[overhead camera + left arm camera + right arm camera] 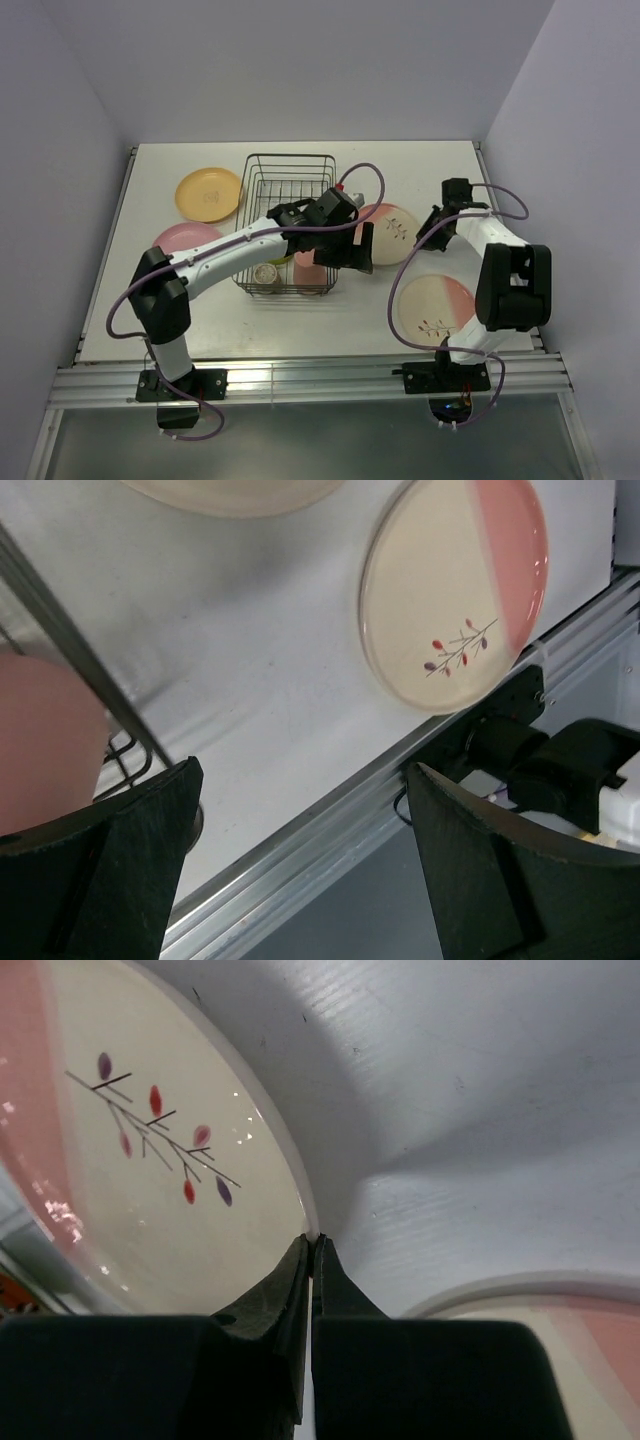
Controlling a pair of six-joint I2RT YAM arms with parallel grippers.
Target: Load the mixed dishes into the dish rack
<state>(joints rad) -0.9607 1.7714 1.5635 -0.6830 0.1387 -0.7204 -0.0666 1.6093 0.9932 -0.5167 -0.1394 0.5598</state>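
Just right of the dish rack (290, 185), off its near right corner, my left hand (353, 250) hangs with its 2 fingers spread wide and nothing between them. Inside the rack, along its near end, stand the small grey-beige cup (265, 273) and the salmon-pink cup (310, 270). A sliver of the lime-green bowl (284, 260) shows just behind the grey one.

Farther right of the rack, my right hand (312, 1245) is pressed together. Its tips sit at the rim of the cream-pink plate (392, 232), on the side away from the rack; the rim is nipped. That plate is held up off the desk (450, 165) just beside the rack. The pink-and-cream plate (435, 307) lies right of the rack and nearer than it.

Left of the rack lie 2 more: the orange-yellow plate (208, 193) by its far half, and the pink plate (185, 240) by its near half.
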